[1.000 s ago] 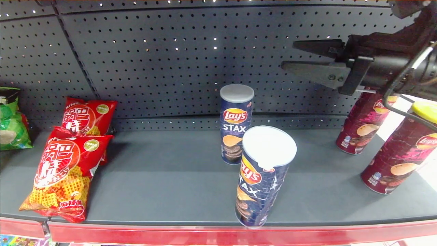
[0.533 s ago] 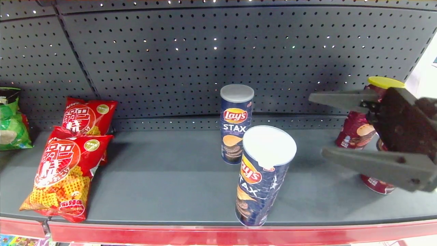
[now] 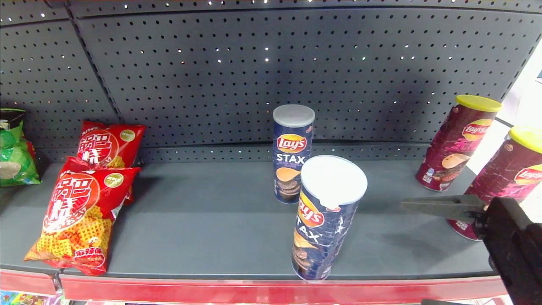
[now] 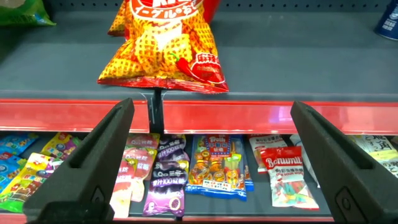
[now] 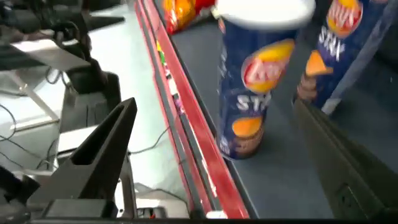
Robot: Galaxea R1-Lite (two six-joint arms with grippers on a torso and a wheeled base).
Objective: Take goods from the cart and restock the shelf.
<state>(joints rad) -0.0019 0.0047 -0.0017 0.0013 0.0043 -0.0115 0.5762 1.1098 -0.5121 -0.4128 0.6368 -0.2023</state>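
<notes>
Two blue crisp cans stand on the grey shelf (image 3: pixel 211 228): one at the front edge (image 3: pixel 326 216), one behind it (image 3: pixel 293 152). At the right end stand two maroon cans with yellow lids, a rear one (image 3: pixel 455 142) and a nearer one (image 3: pixel 504 178). My right gripper (image 3: pixel 413 254) is open and empty, low at the right, level with the shelf's front edge and right of the front blue can (image 5: pixel 255 99). My left gripper (image 4: pixel 212 109) is open and empty, facing the shelf's red front strip (image 4: pixel 249 115) just below a red snack bag (image 4: pixel 165 46).
Two red snack bags (image 3: pixel 80 216) (image 3: pixel 109 146) and a green bag (image 3: pixel 12 152) lie at the shelf's left. Bare shelf lies between the bags and the blue cans. A perforated back panel (image 3: pixel 254 76) closes the rear. Candy packets (image 4: pixel 217 165) fill the shelf below.
My right gripper, open throughout, has dropped from the upper right, past the maroon cans, to the shelf's front edge. The cans and bags have not moved.
</notes>
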